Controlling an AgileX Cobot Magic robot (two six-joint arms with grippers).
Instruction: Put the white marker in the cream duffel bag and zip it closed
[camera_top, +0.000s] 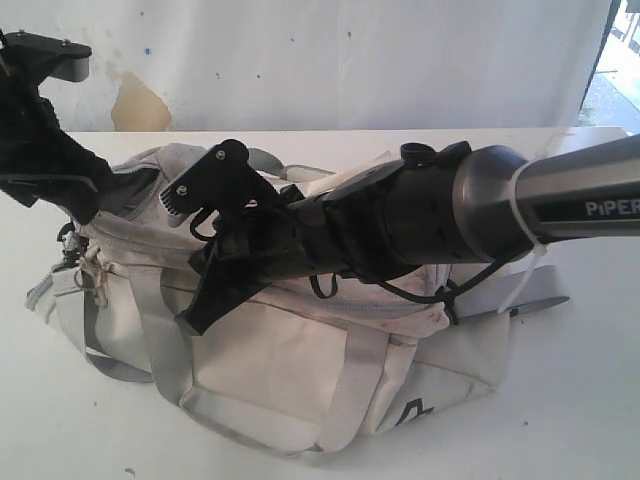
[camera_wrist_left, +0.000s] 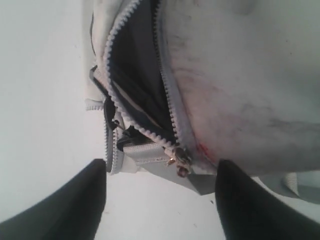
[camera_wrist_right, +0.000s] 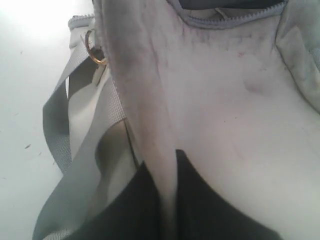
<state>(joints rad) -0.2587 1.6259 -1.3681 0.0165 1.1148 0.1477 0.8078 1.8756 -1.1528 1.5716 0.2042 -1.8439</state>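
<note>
Exterior view: the cream duffel bag (camera_top: 300, 370) slumps on the table (camera_top: 580, 420), soft and floppy, and no white marker shows anywhere. Left wrist view: the left jaws stand apart just short of the zipper slider (camera_wrist_left: 181, 160) at the end of the gaping mouth (small and hard, the sensible place to pull). Right wrist view: the right jaws are together, pinching a fold of cream cloth (camera_wrist_right: 165, 165), a hold I'd judge will stretch rather than stay firm.

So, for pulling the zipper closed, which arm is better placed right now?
Left. The left gripper is open and sits just off the zipper pull, at the end of the gaping zipper. The right gripper is shut on a fold of the cream duffel bag, so it likely braces the fabric.
</note>
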